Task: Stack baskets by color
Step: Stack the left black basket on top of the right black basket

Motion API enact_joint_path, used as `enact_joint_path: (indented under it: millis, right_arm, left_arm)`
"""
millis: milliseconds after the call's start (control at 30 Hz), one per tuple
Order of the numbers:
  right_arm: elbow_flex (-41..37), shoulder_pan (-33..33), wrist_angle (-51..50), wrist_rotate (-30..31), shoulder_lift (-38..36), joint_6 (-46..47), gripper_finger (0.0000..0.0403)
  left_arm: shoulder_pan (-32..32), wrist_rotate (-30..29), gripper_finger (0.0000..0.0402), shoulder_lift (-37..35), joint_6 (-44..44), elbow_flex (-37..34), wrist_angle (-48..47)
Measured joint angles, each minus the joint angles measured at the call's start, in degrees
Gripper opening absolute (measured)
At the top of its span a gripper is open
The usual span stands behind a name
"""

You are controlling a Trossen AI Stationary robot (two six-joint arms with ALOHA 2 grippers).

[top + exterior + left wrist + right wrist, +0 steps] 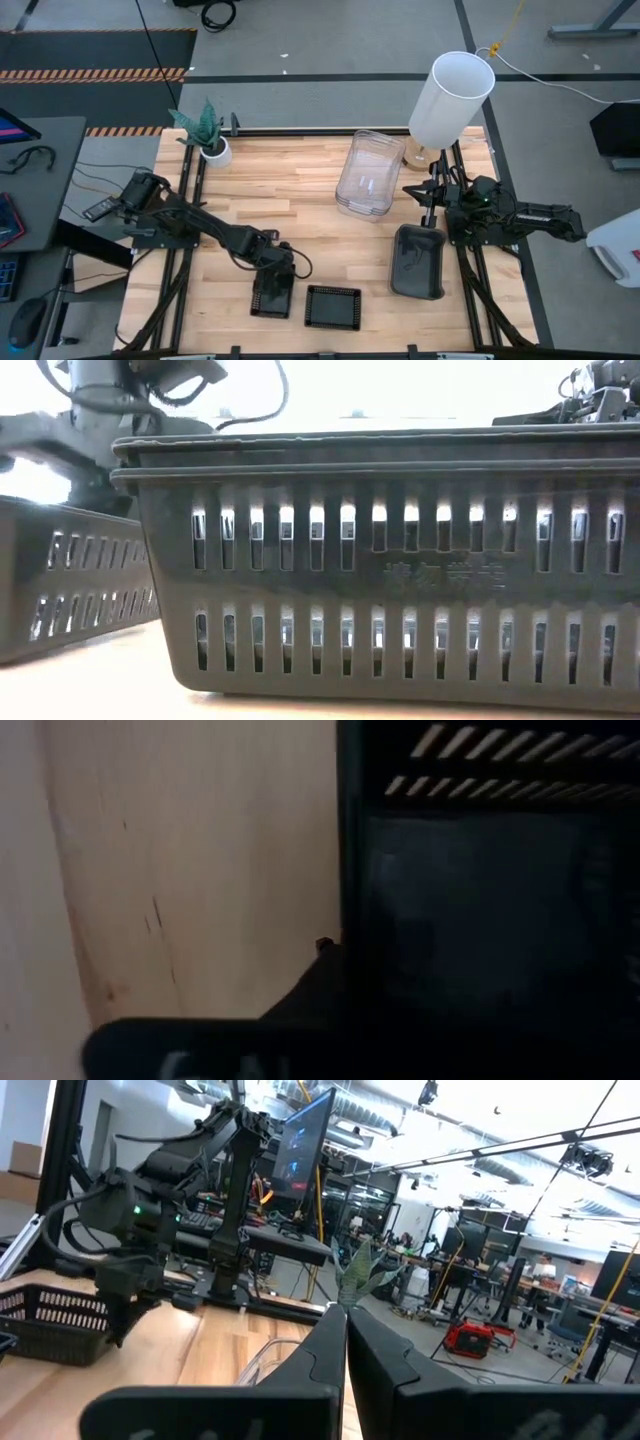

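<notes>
Left gripper (pixel 273 283) jaws narrowed on black tray (pixel 272 297) beside second tray (pixel 332 307); confirm grip, lift level; right gripper (pixel 428 195) closed, empty.

Both arms are dark, nearly black, built of jointed segments with black cables looping along them. The left hand (pixel 273 268) is a blocky black housing trailing a curled cable. The right hand (pixel 428 195) has two slim, dark, tapering fingers (pixel 372 1355) with matte faces. A small green light glows on the right arm's body.
</notes>
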Motion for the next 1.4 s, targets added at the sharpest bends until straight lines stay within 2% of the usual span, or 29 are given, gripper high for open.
enact_joint_path:
  millis: [133,367,500,633,867,1067,1267,1400]
  right_arm:
    - [0.00,0.00,-0.03,0.00,0.02,0.00,0.0020]
    - [0.00,0.00,-0.04,0.00,0.02,0.00,0.0020]
    - [0.00,0.00,-0.02,0.00,0.02,0.00,0.0020]
    - [-0.01,0.00,-0.03,0.00,0.02,0.00,0.0020]
    - [-0.01,0.00,-0.03,0.00,0.02,0.00,0.0020]
    - [0.00,0.00,-0.04,0.00,0.02,0.00,0.0021]
    - [0.00,0.00,-0.04,0.00,0.02,0.00,0.0021]
    - [0.00,0.00,-0.02,0.00,0.00,0.00,0.0020]
  left_arm:
    - [0.13,-0.41,0.0010,-0.08,2.91,3.71,-4.55]
    - [0.42,-2.56,0.0005,-0.06,10.23,15.79,-19.21]
    - [0.50,-2.90,0.0005,-0.06,17.62,22.49,-21.66]
    - [0.53,-2.97,0.0006,-0.08,28.38,26.82,-16.01]
    - [0.90,-3.10,0.0008,-0.08,43.75,27.40,3.08]
    - [0.81,-2.98,0.0008,-0.02,64.47,26.85,10.48]
    - [0.87,-3.43,0.0008,3.26,76.25,26.85,20.28]
    - [0.86,-2.48,0.0008,6.73,87.22,26.85,21.98]
